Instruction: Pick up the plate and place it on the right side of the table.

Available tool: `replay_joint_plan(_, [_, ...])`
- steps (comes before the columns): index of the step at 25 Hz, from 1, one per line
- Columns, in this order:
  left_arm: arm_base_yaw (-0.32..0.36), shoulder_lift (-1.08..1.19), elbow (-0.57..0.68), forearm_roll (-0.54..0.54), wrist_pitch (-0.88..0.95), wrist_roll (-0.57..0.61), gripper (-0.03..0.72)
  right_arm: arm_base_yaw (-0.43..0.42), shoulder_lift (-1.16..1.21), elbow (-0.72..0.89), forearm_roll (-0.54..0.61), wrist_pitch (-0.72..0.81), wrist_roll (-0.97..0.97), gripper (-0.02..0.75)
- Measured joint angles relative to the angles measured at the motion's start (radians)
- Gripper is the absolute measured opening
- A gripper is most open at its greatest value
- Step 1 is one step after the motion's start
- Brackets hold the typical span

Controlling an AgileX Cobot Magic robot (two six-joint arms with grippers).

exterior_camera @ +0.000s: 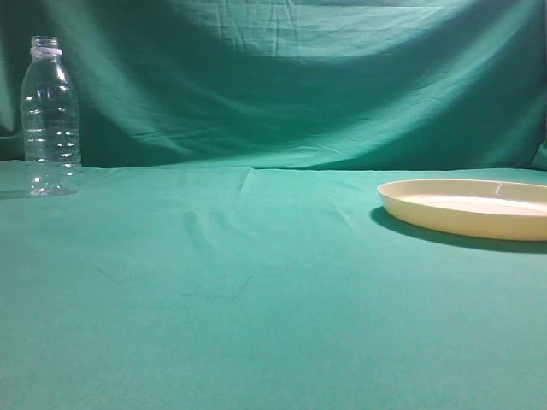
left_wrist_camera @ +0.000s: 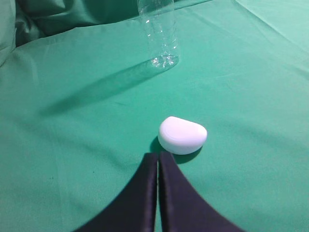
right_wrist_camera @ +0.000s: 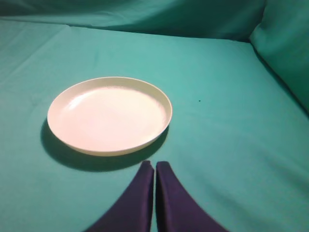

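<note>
The cream-yellow plate (exterior_camera: 466, 207) lies flat on the teal-green table (exterior_camera: 256, 290) at the right edge of the exterior view. It also shows in the right wrist view (right_wrist_camera: 110, 114), just ahead and left of my right gripper (right_wrist_camera: 155, 165), which is shut and empty, clear of the rim. My left gripper (left_wrist_camera: 158, 155) is shut and empty, its tips just short of a small white rounded object (left_wrist_camera: 182, 135). Neither gripper shows in the exterior view.
A clear plastic bottle (exterior_camera: 49, 117) stands upright at the far left, also in the left wrist view (left_wrist_camera: 159, 34). The darker draped backdrop cloth (exterior_camera: 282, 77) closes the far side. Cloth folds rise at the right in the right wrist view (right_wrist_camera: 285, 48).
</note>
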Motion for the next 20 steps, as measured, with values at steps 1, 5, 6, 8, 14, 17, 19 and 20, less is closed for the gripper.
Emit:
replay_joint_plan(1, [0.0,0.0,0.0,0.0,0.0,0.0,0.0,0.0,0.0,0.017,0.0,-0.013,0.002,0.0])
replay_joint_plan(5, [0.0,0.0,0.0,0.0,0.0,0.0,0.0,0.0,0.0,0.045,0.0,-0.048,0.016,0.0])
replay_joint_plan(6, [0.0,0.0,0.0,0.0,0.0,0.0,0.0,0.0,0.0,0.045,0.0,-0.05,0.018,0.0])
replay_joint_plan(8, [0.0,0.0,0.0,0.0,0.0,0.0,0.0,0.0,0.0,0.045,0.003,-0.054,0.019,0.0])
replay_joint_plan(14, [0.0,0.0,0.0,0.0,0.0,0.0,0.0,0.0,0.0,0.045,0.003,-0.057,0.021,0.0])
replay_joint_plan(17, [0.0,0.0,0.0,0.0,0.0,0.0,0.0,0.0,0.0,0.045,0.003,-0.057,0.021,0.0])
replay_joint_plan(19, [0.0,0.0,0.0,0.0,0.0,0.0,0.0,0.0,0.0,0.045,0.003,-0.057,0.021,0.0])
replay_joint_plan(20, [0.0,0.0,0.0,0.0,0.0,0.0,0.0,0.0,0.0,0.045,0.003,-0.057,0.021,0.0])
